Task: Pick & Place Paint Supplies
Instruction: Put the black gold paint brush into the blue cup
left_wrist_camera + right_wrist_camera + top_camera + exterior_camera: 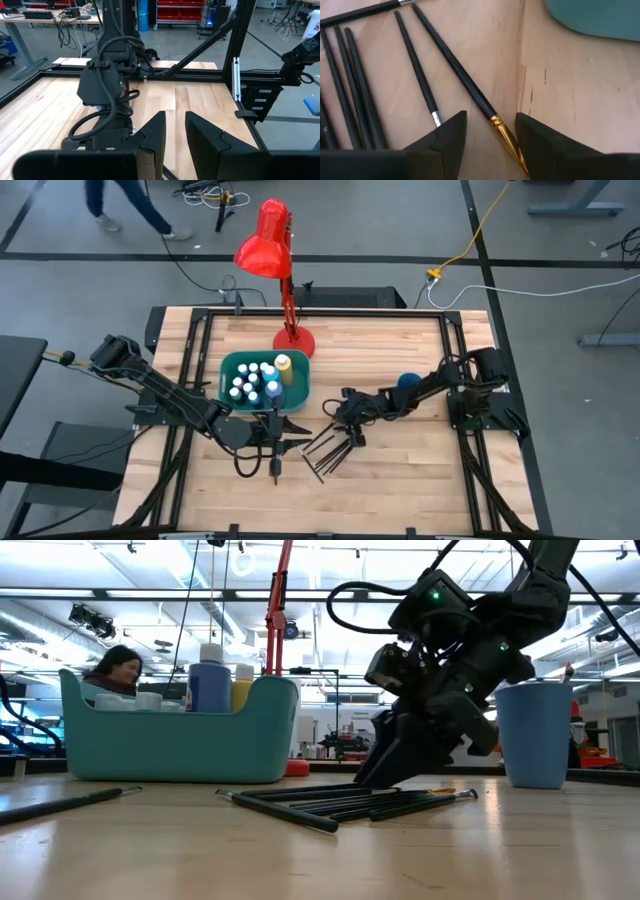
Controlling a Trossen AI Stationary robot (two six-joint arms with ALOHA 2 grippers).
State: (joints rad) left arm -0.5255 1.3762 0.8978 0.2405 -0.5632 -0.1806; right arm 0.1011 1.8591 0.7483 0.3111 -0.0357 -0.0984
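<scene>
Brushes (330,452): a fan of thin, round, dark-handled brushes lay flat on the near middle of the table; the right wrist view showed about seven, one with a gold ferrule (496,121) and one with a silver ferrule; a lone brush (65,803) lay apart to the left.
Left gripper (275,442): hovered near the bin's near edge; its dark, flat fingers stood apart, holding nothing.
Right gripper (335,412): low over the far ends of the brushes; its fingers (442,135) stood apart, straddling the gold-ferruled brush tip without closing on it.
Table (400,480): pale wood planks with a black frame at the edges; bare wood lay open near and right of the brushes.
Teal bin (300,385): smooth plastic, rounded corners, left of centre.
Paint bottles (250,380): about nine white-capped bottles stood in the bin with one yellow bottle (284,364).
Blue cup (407,380): stood right of the bin.
Red lamp (270,245): one, at the far edge.
</scene>
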